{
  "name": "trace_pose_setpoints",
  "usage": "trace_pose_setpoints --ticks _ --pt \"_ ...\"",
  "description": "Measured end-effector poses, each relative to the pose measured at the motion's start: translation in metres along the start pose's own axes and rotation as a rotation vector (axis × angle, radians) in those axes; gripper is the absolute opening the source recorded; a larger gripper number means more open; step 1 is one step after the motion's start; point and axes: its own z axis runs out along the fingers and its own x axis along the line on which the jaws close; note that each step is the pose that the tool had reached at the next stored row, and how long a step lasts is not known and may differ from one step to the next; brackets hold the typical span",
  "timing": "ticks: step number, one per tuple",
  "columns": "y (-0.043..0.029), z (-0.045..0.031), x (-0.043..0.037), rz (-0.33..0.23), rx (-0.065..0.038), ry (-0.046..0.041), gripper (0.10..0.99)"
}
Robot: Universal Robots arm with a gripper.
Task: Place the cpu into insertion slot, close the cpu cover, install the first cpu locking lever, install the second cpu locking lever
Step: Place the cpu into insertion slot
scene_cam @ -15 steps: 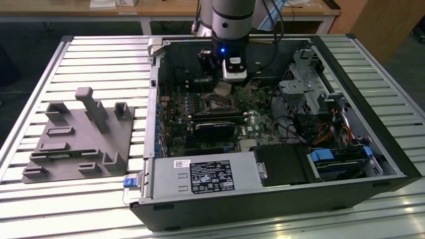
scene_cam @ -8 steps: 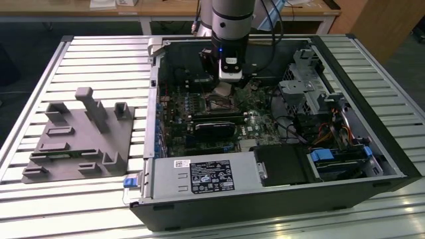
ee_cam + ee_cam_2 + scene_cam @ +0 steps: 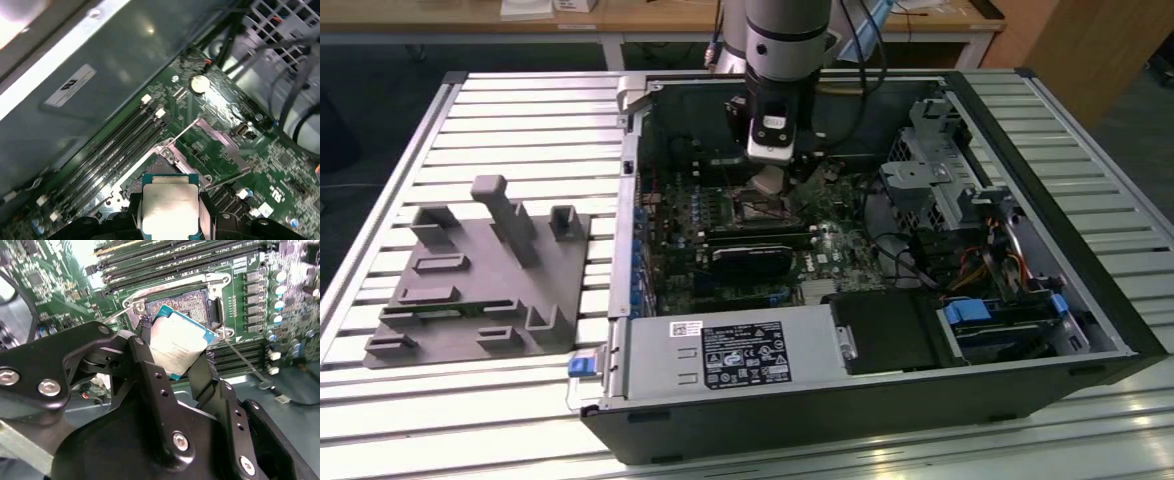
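My gripper [image 3: 770, 182] reaches down into the open computer case and is shut on the cpu [image 3: 176, 344], a small square chip with a pale metal face and a teal edge. In both wrist views the black fingers [image 3: 145, 357] clamp two opposite sides of the chip [image 3: 169, 205]. The cpu hangs tilted just above the insertion slot [image 3: 189, 304], a square socket with a dark centre and a silver rim on the green board, seen in the exterior view under the gripper [image 3: 761, 207]. The cpu cover [image 3: 224, 144] stands swung open beside the slot [image 3: 152, 167]. Two thin locking levers [image 3: 246, 361] [image 3: 181, 132] stick out, unlatched.
Long black memory slots [image 3: 190, 255] run beside the socket. A black graphics card [image 3: 754, 252], drive cage [image 3: 934, 170], cables [image 3: 987, 265] and power supply [image 3: 734, 352] crowd the case. A grey fixture block [image 3: 480, 270] lies on the slatted table at the exterior view's left.
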Motion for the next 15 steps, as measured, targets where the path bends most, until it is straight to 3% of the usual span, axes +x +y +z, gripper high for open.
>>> trace_pose_setpoints --ticks 15 --pt "-0.0003 0.0031 -0.0001 0.271 -0.005 -0.0239 0.537"
